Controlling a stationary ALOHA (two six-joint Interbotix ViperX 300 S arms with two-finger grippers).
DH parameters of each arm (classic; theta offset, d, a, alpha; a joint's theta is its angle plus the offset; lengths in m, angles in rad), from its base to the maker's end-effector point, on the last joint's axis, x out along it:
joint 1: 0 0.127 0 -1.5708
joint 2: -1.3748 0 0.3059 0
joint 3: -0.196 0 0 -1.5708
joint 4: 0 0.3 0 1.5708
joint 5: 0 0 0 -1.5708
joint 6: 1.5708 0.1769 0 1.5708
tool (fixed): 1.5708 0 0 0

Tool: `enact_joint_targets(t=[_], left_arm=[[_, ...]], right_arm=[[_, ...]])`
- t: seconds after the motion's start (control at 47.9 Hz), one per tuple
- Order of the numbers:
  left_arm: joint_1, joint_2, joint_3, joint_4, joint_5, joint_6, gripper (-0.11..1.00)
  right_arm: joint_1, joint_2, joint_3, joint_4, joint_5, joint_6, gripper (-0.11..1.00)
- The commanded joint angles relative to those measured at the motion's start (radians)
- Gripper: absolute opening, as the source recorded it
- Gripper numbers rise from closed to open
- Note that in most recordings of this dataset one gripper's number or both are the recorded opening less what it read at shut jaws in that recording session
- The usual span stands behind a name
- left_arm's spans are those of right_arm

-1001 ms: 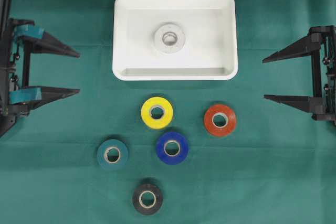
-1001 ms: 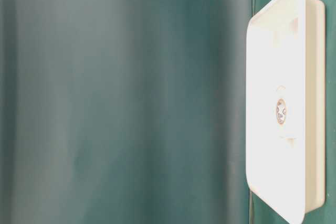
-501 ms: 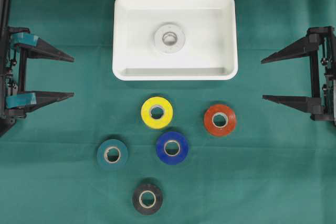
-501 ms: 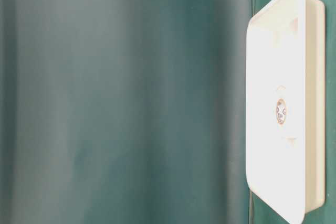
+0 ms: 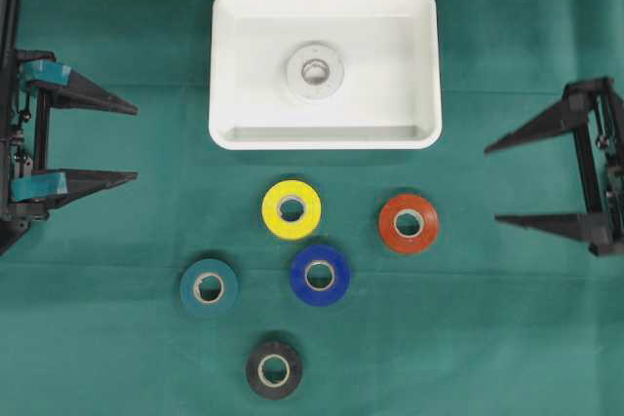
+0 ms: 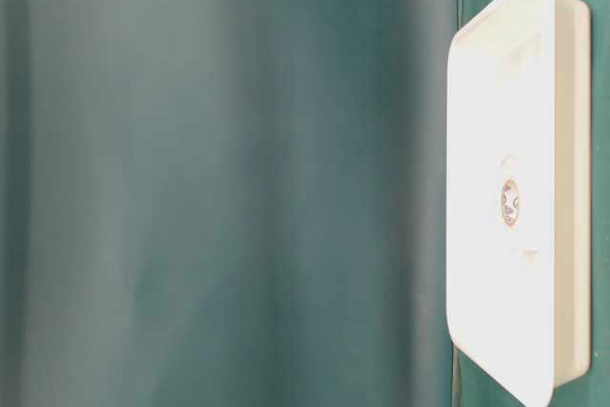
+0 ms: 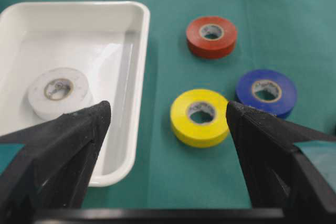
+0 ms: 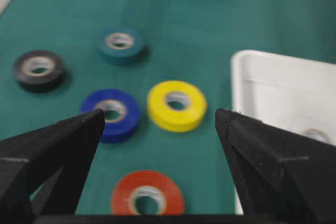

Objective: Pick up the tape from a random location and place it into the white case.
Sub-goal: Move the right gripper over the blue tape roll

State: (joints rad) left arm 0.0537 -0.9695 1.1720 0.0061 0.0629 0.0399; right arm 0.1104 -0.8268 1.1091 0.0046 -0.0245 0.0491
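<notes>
Plastic gleams smooth and glossy on the white case (image 5: 325,133), a shallow rectangular tray with rounded corners and a raised rim, lying at upper centre of the overhead view on a matte green cloth (image 5: 117,338). A white tape roll (image 5: 314,70) lies flat in its middle. Five more rings lie on the cloth below it, all flat with pale cardboard cores: yellow tape (image 5: 291,208), red tape (image 5: 408,223), blue tape (image 5: 319,275), teal tape (image 5: 208,286) and black tape (image 5: 273,369). Left gripper (image 5: 132,142) at the left edge and right gripper (image 5: 489,184) at the right edge both stand spread wide, their black tapered fingers grasping nothing.
</notes>
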Motion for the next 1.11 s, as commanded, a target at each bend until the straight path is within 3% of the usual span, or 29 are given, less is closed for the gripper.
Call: enact_joint_targets(t=[0.0, 0.125, 0.626, 1.085], left_arm=[[0.002, 0.005, -0.012, -0.002, -0.009, 0.000, 0.91], [0.002, 0.005, -0.012, -0.002, -0.009, -0.002, 0.91], [0.002, 0.005, -0.012, -0.002, -0.009, -0.002, 0.91], [0.002, 0.012, -0.012, -0.003, -0.020, -0.005, 0.91]], right_arm=[[0.041, 0.008, -0.017, 0.003, -0.002, 0.011, 0.92], [0.077, 0.018, -0.017, 0.003, -0.002, 0.014, 0.92], [0.081, 0.060, -0.032, 0.000, -0.008, 0.015, 0.92], [0.087, 0.414, -0.270, -0.006, -0.098, 0.012, 0.92]])
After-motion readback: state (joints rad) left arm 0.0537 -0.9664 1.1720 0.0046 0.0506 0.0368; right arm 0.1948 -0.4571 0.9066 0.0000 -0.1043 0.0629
